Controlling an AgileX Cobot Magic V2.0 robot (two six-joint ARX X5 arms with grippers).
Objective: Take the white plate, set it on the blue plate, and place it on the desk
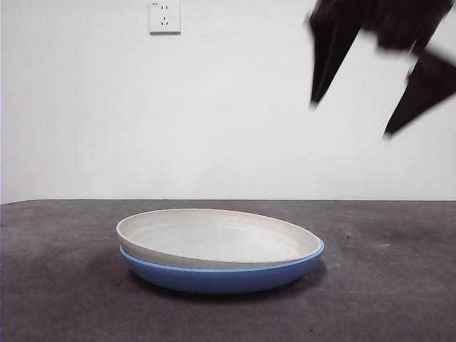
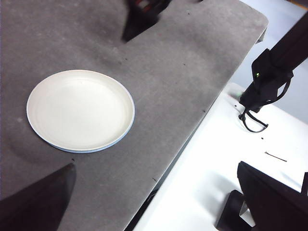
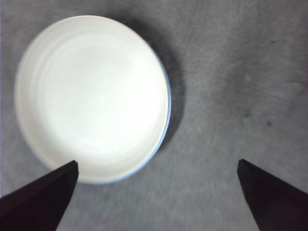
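The white plate (image 1: 214, 239) sat nested in the blue plate (image 1: 221, 276) on the tabletop (image 1: 57, 285), while the right gripper (image 1: 350, 118) hung at 2 o'clock above, wide open and empty, and the left gripper (image 2: 159, 202) was also spread open, holding nothing.

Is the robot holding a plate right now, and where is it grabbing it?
No, nothing is held. The white plate sits nested in the blue plate on the desk. The right gripper hangs open above them, and the left gripper is open too.
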